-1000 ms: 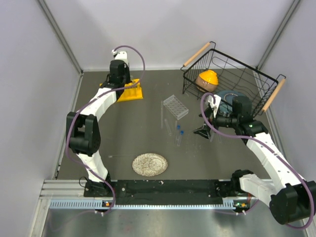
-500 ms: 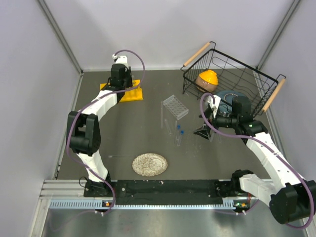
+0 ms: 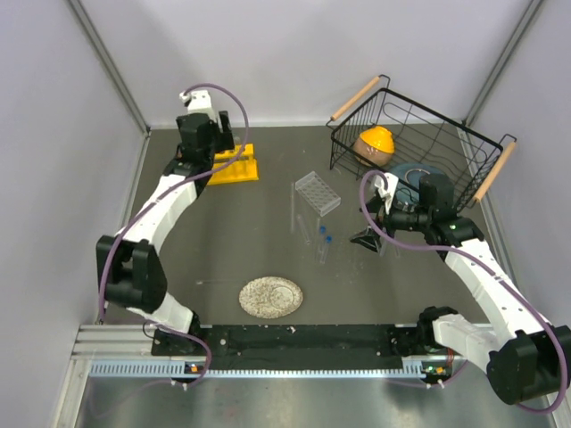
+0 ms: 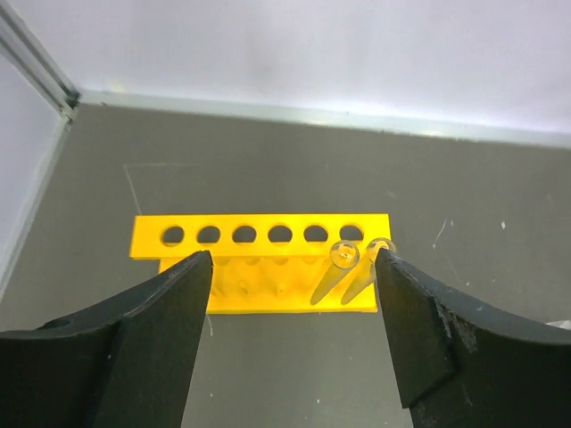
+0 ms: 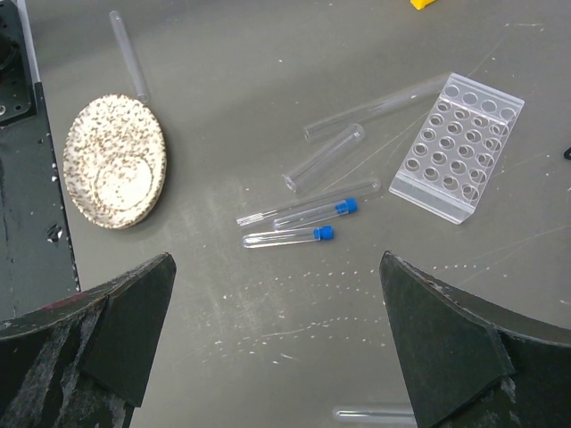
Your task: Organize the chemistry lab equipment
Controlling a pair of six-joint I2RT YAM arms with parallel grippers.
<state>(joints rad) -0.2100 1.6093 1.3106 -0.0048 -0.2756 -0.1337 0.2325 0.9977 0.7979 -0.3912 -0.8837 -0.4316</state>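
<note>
The yellow six-hole rack (image 4: 259, 234) (image 3: 234, 167) stands at the back left with two clear test tubes (image 4: 343, 257) leaning in its right-hand holes. My left gripper (image 4: 293, 260) (image 3: 219, 147) hangs open just in front of and above the rack, holding nothing. In the middle of the table lie the clear grid rack (image 5: 455, 143) (image 3: 318, 193), two blue-capped vials (image 5: 290, 236) (image 3: 323, 241) and loose test tubes (image 5: 323, 158) (image 3: 293, 207). My right gripper (image 5: 277, 267) (image 3: 370, 236) hovers wide open to the right of the vials. Another tube (image 5: 375, 413) lies below it.
A speckled plate (image 3: 270, 297) (image 5: 116, 160) sits near the front, with one test tube (image 5: 129, 53) beside it. At the back right stands the black wire basket (image 3: 473, 143), holding an orange-yellow object and a dark dish. Grey walls close in the table.
My left gripper has opened and drawn back from the yellow rack, leaving a test tube standing in it. The right arm has not moved.
</note>
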